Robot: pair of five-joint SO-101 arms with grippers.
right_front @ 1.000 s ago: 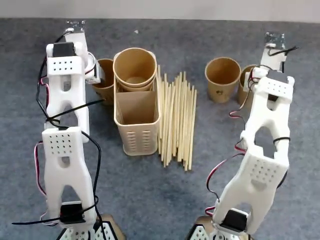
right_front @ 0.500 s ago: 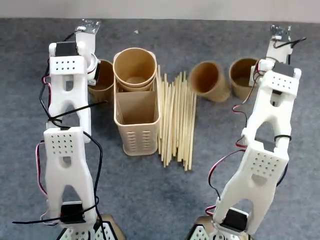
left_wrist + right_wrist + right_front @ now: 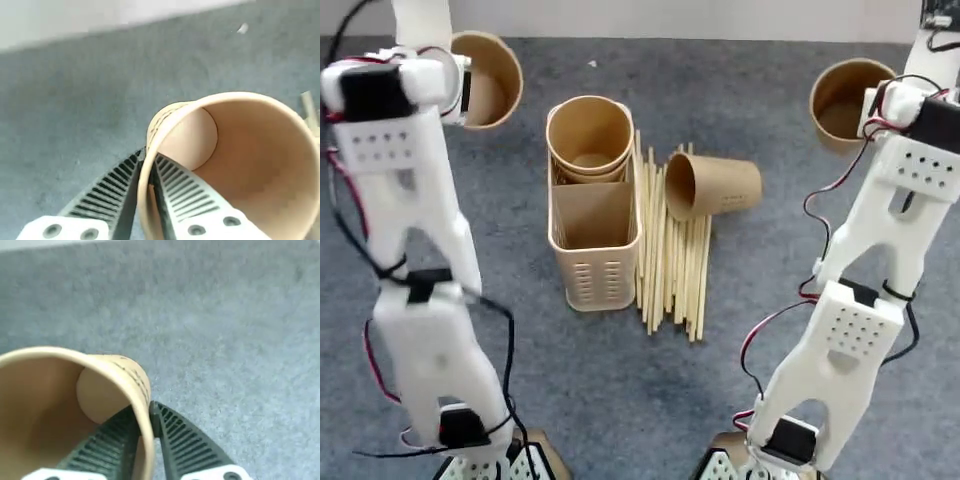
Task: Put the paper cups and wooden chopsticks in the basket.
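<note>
Paper this thin is light and crushes easily, so a gentle wall pinch suits it. The left tool (image 3: 149, 156) is clamped on the left cup (image 3: 250, 165), beyond the basket (image 3: 592, 270) to its left. The right tool (image 3: 145, 411) grips the right cup (image 3: 45, 405) beyond its right. A third cup (image 3: 720, 185) lies sideways on the chopsticks (image 3: 670, 285), mouth toward the basket; the sticks run crosswise under it.

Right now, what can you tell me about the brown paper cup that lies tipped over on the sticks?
The tipped brown paper cup is plain, tapered and empty, lying on its side. Its open mouth faces the cream slotted plastic basket, apart from it; its base points away. It rests across the bundle of pale wooden chopsticks beside the basket, base end reaching past them. Nothing grips it.
</note>
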